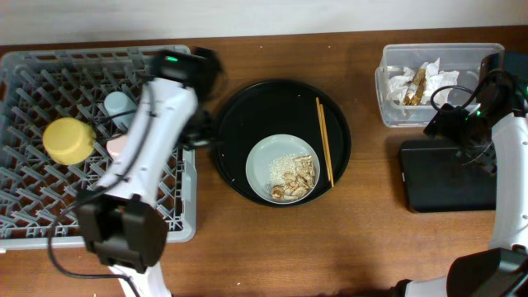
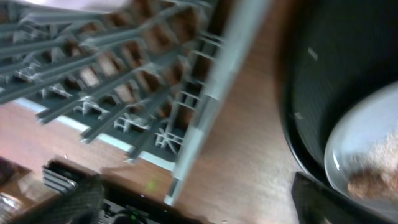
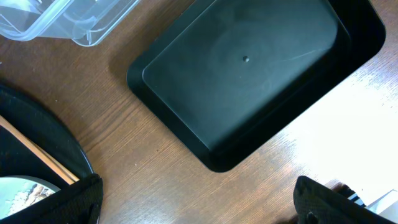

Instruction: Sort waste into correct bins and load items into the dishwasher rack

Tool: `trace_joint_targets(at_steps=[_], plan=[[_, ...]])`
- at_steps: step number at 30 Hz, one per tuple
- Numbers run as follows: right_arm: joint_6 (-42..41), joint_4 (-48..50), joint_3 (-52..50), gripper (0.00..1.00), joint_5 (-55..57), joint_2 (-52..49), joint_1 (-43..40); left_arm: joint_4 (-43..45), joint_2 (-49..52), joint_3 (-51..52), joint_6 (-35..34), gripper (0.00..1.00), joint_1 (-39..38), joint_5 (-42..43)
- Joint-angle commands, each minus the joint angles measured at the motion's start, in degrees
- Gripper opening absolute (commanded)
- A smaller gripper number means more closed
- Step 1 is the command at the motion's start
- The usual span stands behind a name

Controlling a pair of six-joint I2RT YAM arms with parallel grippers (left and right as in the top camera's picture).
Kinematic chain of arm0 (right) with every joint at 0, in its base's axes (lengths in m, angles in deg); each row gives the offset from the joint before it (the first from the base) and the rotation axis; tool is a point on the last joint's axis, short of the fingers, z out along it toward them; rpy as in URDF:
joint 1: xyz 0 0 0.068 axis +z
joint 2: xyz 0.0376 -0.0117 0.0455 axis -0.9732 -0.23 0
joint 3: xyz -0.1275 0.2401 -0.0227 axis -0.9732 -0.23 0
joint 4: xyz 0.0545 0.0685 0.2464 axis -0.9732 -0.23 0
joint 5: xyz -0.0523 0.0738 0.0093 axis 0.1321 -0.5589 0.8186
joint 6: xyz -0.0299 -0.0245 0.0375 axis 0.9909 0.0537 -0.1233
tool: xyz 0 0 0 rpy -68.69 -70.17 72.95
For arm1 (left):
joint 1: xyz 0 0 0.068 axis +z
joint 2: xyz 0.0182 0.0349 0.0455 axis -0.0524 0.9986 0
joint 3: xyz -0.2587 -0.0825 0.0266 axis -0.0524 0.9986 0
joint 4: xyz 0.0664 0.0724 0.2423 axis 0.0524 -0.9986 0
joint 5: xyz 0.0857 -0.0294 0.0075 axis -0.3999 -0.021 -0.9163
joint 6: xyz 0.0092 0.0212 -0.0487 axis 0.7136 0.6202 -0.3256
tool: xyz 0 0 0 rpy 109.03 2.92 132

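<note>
The grey dishwasher rack [image 1: 25, 165] holds an upturned yellow bowl [image 1: 68, 140], a light blue cup [image 1: 118, 104] and a pink cup [image 1: 118, 146]. My left gripper [image 2: 199, 205] hangs open and empty over the gap between the rack's right wall [image 2: 205, 99] and the round black tray [image 1: 247, 107]. On that tray lie the plate [image 1: 264, 161] with rice and fried pieces [image 1: 295, 175], and the chopsticks [image 1: 324, 140]. The clear tub [image 1: 392, 91] contains wrappers [image 1: 422, 81]. My right gripper [image 3: 199, 205] is open and empty beside the shallow black tray [image 3: 249, 68].
Bare wooden table shows between the round tray and the two bins. The left arm crosses the rack's right side and hides part of the pink cup. In the right wrist view the tub's corner [image 3: 68, 18] and the round tray's edge [image 3: 37, 143] frame the open tabletop.
</note>
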State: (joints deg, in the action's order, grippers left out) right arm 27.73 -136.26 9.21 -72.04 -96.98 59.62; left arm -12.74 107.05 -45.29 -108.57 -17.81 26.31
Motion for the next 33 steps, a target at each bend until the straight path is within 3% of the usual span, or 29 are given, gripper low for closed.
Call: trace_joint_targets(at_steps=[1,4,11,14,16,17,22,24,28,29,32,33], plan=[[-0.1,0.0,1.0,0.98,0.9,0.4,-0.2,-0.3,-3.1,-1.0,0.1,1.00,10.2,1.6],[-0.1,0.0,1.0,0.98,0.9,0.4,-0.2,-0.3,-3.1,0.7,7.3,1.00,17.5,2.1],[-0.2,0.2,1.0,0.98,-1.1,0.4,-0.2,0.2,-3.1,1.0,7.8,1.00,23.7,0.3],[-1.4,6.3,1.0,0.98,-16.7,0.4,-0.2,0.2,-3.1,1.0,7.8,1.00,23.7,0.3],[-0.9,4.8,0.8,0.98,-38.1,0.3,0.7,0.2,-3.1,1.0,7.8,0.99,23.7,0.3],[-0.1,4.6,0.3,0.99,-41.9,0.3,2.7,0.2,-3.1,1.0,7.7,0.99,23.7,0.3],[-0.1,6.4,0.2,0.98,-23.8,-1.1,24.5,0.2,-3.1,1.0,7.8,1.00,23.7,0.3],[-0.2,11.9,0.2,0.98,-20.0,-3.6,36.3,0.2,-3.1,1.0,7.8,1.00,23.7,0.3],[-0.8,21.9,0.2,0.98,-10.4,-11.6,51.2,0.2,-3.1,1.0,7.8,0.99,23.7,0.3],[-2.8,24.2,0.2,0.96,-6.1,-14.6,54.9,0.2,-3.1,1.0,7.8,1.00,23.7,0.3],[-4.9,27.7,0.2,0.72,-2.1,-19.7,59.9,0.2,-3.1,1.0,7.8,1.00,23.7,0.3],[-6.5,28.2,0.2,0.68,0.3,-20.9,60.7,0.2,-3.1,1.0,7.8,1.00,23.7,0.3]])
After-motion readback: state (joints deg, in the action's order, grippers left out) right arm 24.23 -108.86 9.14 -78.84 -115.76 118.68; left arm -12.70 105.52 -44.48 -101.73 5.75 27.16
